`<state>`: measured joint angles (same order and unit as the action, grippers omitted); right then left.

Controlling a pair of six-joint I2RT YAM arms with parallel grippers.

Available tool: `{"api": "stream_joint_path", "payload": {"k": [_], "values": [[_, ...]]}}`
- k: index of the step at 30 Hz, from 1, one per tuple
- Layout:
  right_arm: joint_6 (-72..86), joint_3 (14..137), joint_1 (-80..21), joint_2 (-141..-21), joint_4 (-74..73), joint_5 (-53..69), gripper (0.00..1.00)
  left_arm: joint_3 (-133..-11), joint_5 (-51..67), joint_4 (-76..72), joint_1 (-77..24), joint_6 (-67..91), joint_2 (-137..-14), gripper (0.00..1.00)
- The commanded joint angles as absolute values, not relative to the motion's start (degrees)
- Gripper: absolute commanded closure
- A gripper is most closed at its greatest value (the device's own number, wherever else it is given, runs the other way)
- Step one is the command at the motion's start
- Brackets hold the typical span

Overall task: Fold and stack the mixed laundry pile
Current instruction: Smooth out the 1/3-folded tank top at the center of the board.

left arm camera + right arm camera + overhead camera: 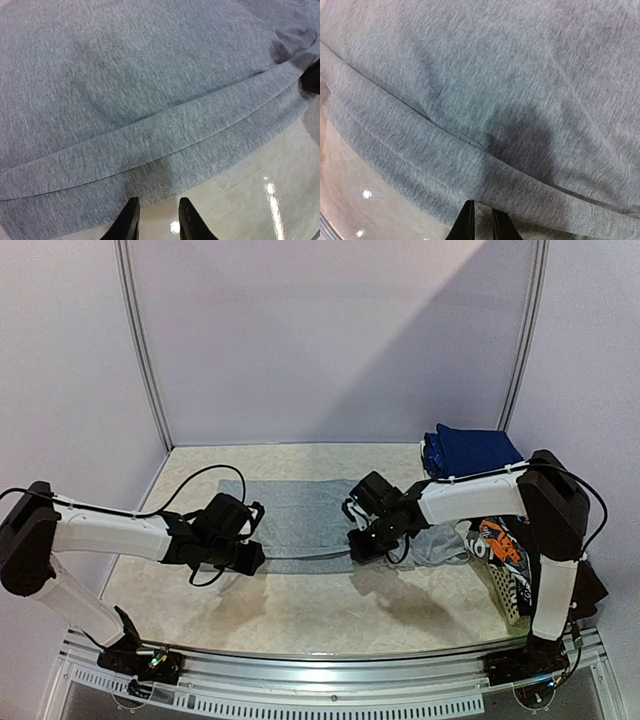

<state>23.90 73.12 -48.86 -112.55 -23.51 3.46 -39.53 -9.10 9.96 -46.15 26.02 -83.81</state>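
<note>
You are seeing the grey shirt (300,515) lying spread flat across the middle of the table (300,615), with its near hem facing the arm bases. Both arms are reaching inward to that hem.

Your left gripper (256,554) is sitting low at the shirt's near left edge. In the left wrist view its fingers (131,220) are standing apart, and the glossy table top and the hem of the shirt (150,100) are showing in the gap. It is gripping nothing.

Your right gripper (358,544) is working at the near right edge. In the right wrist view its fingers (466,224) are drawn close together, with a fold of the shirt (495,75) filling the narrow gap, so it is pinching the hem.

The navy blue pieces (470,450) are sitting folded at the far right corner. The orange-black-white printed garment (500,540) is lying in the white lattice basket (508,602) beside the right arm.
</note>
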Motion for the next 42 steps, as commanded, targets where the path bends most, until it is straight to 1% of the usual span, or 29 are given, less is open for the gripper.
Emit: {"api": "stream_joint_path", "payload": {"k": [1, 10, 18, 27, 34, 42], "values": [[23.6, 76.0, -49.0, -115.5, -24.6, 0.7, 0.87, -41.9, -8.5, 8.3, -48.2, 24.8, -85.6, 0.73], [22.5, 78.9, -48.3, -117.7, -25.5, -1.9, 0.87, -44.8, -8.3, 7.5, -51.1, 23.8, -89.0, 0.73], [22.0, 80.0, -47.0, -117.7, -25.0, -1.8, 0.87, -50.0, -7.8, 7.3, -53.9, 21.9, -94.8, 0.74], [22.4, 81.2, -44.4, -120.3, -24.2, -0.6, 0.87, -55.6, -7.3, 6.3, -54.7, 20.9, -101.9, 0.74], [22.1, 81.6, -44.1, -121.2, -24.6, -0.6, 0.87, -58.9, -13.7, 9.0, -54.1, 20.3, -105.2, 0.75], [21.8, 81.4, -44.1, -119.2, -25.7, -1.6, 0.86, -57.7, -21.9, 15.2, -49.8, 22.6, -104.1, 0.76]]}}
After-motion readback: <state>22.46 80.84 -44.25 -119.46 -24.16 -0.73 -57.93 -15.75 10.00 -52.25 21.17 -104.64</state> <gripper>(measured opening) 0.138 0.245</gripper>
